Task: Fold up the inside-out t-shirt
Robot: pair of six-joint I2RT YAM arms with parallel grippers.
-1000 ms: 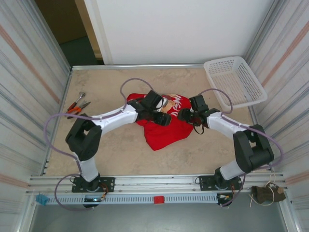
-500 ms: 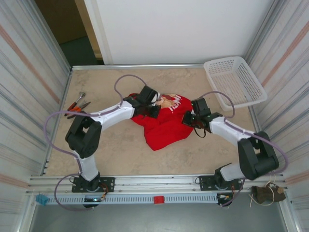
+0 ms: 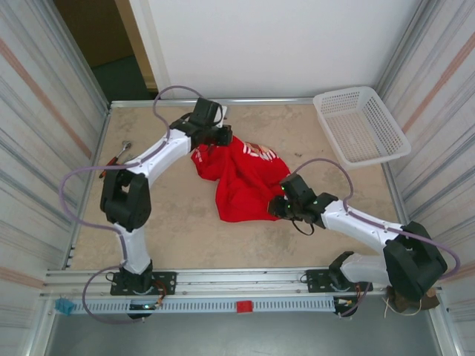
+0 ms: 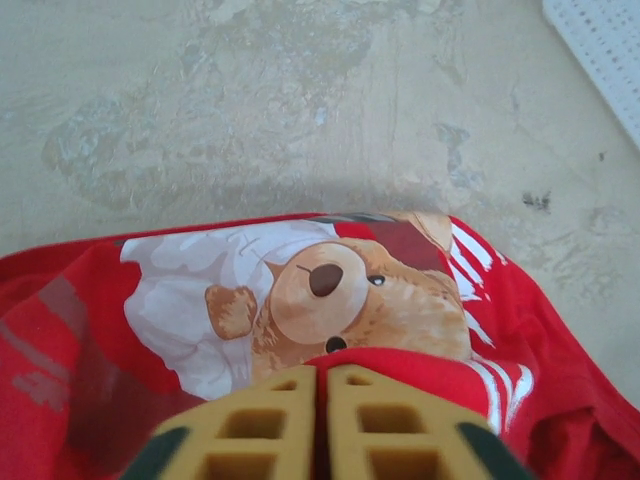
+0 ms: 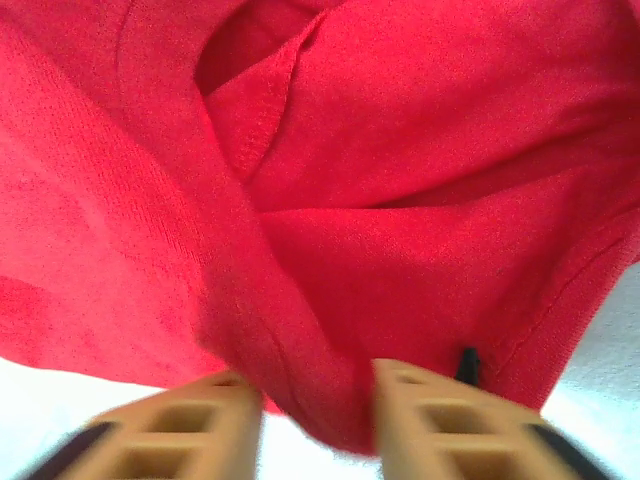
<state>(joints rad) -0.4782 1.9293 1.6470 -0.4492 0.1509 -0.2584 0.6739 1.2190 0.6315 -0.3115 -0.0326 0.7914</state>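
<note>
Beige table carries everything. On it the inside-out t-shirt, bright red, lies crumpled, left of the white mesh basket and nearer the arm bases than the basket, well apart from it. Cloth is drawn out in a slanted band between the two tools. At the shirt end farthest left of the basket, roughly level with the basket, sits the left gripper. In the left wrist view its yellow fingers are almost together with a red fold pinched at the tips, so narrow and holding the shirt. At the shirt edge left of the basket and nearer than it is the right gripper. The right wrist view shows its fingers part way apart with a bunched red fold between them, so holding the shirt too. A bear print with white marks beside it faces up just past the left fingertips. Red-handled pliers lie far left of the basket, partly behind the left arm
</note>
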